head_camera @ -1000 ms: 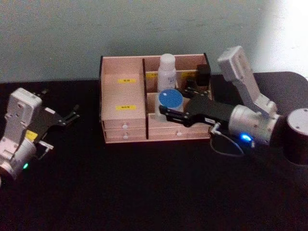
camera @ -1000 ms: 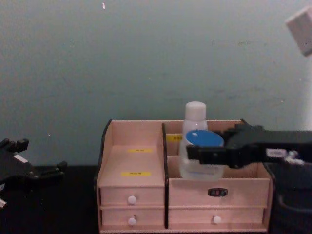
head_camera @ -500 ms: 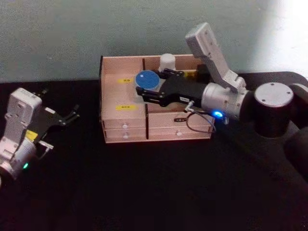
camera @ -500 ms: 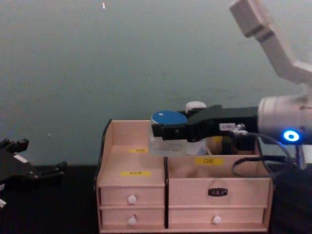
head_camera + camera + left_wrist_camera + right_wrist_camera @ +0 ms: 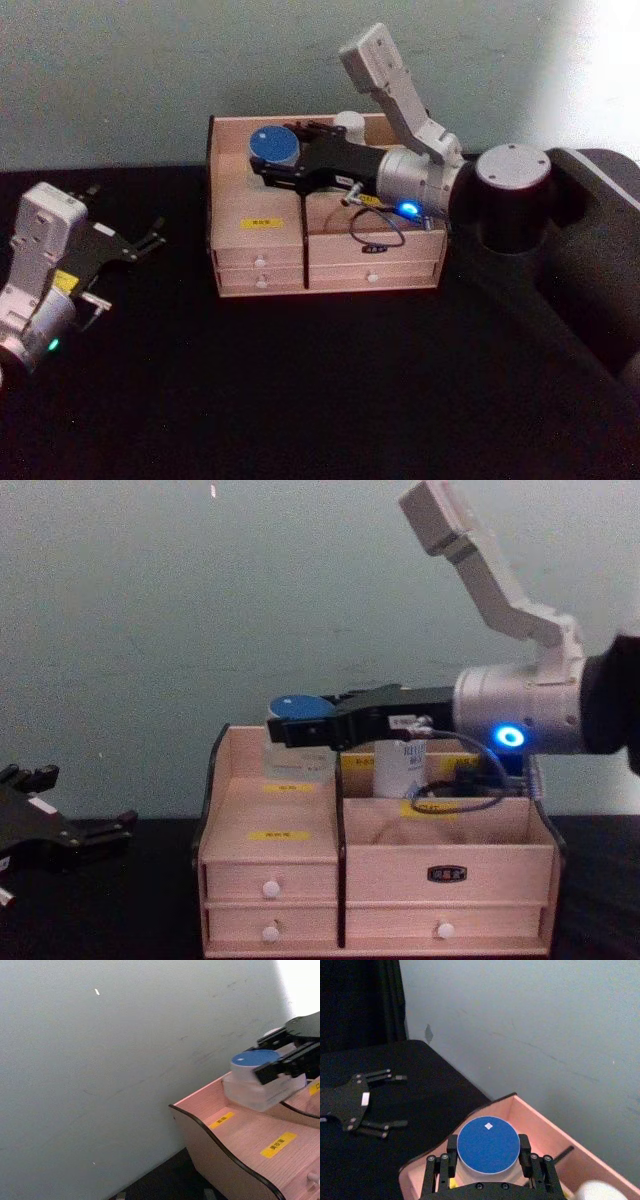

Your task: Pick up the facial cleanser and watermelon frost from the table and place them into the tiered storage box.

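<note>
My right gripper (image 5: 276,158) is shut on the watermelon frost (image 5: 273,143), a squat clear jar with a round blue lid. It holds the jar just above the back left compartment of the tiered storage box (image 5: 258,262); the chest view shows the watermelon frost (image 5: 298,761) low over that step. The facial cleanser (image 5: 401,769), a white bottle with blue lettering, stands upright in a back right compartment, partly hidden behind my right arm; its cap (image 5: 349,122) shows from above. My left gripper (image 5: 148,237) rests open at the table's left, well away from the box.
The box (image 5: 272,852) stands at the back of the black table (image 5: 330,390) against a pale wall, with white-knobbed drawers (image 5: 270,889) along its front. A small dark object (image 5: 465,771) sits in the box's right side. A dark rounded body (image 5: 600,260) lies to the right.
My right gripper has carried the jar leftward from over the box's right part, to above the back left compartment. The left arm has not moved.
</note>
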Available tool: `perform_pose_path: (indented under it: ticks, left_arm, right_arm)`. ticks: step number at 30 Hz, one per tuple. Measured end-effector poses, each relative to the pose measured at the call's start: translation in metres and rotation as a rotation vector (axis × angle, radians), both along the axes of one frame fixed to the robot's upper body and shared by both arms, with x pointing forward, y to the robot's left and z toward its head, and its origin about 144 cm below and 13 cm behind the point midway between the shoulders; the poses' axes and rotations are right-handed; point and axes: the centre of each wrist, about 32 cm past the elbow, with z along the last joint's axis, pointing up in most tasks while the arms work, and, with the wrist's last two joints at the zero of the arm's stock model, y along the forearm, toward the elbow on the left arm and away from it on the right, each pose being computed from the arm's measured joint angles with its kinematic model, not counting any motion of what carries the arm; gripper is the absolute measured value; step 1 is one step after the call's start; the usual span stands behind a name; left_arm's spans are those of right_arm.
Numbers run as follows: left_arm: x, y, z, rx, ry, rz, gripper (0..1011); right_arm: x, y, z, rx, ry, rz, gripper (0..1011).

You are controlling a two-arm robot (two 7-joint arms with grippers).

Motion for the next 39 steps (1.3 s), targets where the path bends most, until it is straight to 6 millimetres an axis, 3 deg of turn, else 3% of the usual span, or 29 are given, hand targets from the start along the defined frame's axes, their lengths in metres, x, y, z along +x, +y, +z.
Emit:
perform_pose_path:
  ticks: [16, 39]
  left_arm:
    - [0.0, 0.0, 0.0, 0.0, 0.0, 0.0, 1001]
    - [0.0, 0.0, 0.0, 0.0, 0.0, 0.0, 1001]
  right_arm:
    - [0.028, 0.02, -0.007, 0.003, 0.063, -0.045, 718]
    - [0.036, 0.024, -0.015, -0.016, 0.15, -0.051, 718]
